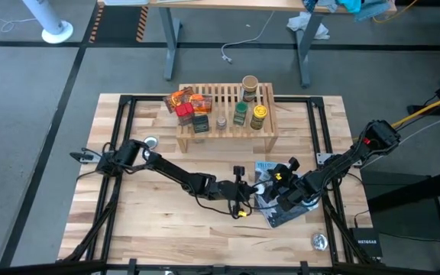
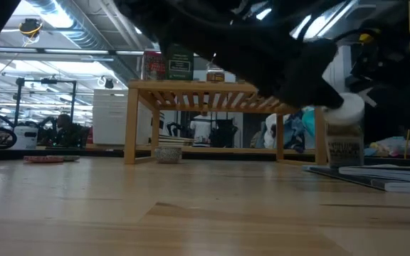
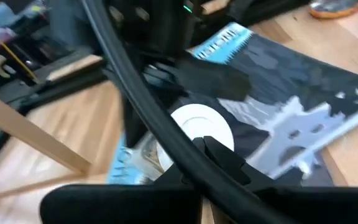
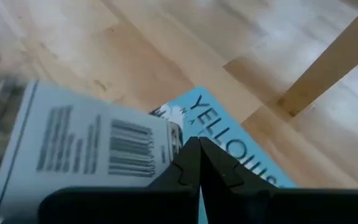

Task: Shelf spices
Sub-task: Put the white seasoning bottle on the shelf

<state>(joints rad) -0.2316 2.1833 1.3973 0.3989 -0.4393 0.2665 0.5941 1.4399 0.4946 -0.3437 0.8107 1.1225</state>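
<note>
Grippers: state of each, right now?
Left gripper: cannot be told; it sits right at the white-capped jar.
Right gripper: closed, fingertips together above the blue-and-black pouch.

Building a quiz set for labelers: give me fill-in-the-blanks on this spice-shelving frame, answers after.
1. The white-capped jar stands on the blue-and-black ____.
2. The tan-capped jar stands on top of the ____.
3. The small jar seen in the low view stands ____ the shelf, on the tabletop.
4. The left gripper and right gripper meet near the table's front, on the robot's ____ side.

Missing words: pouch; shelf; under; right
</note>
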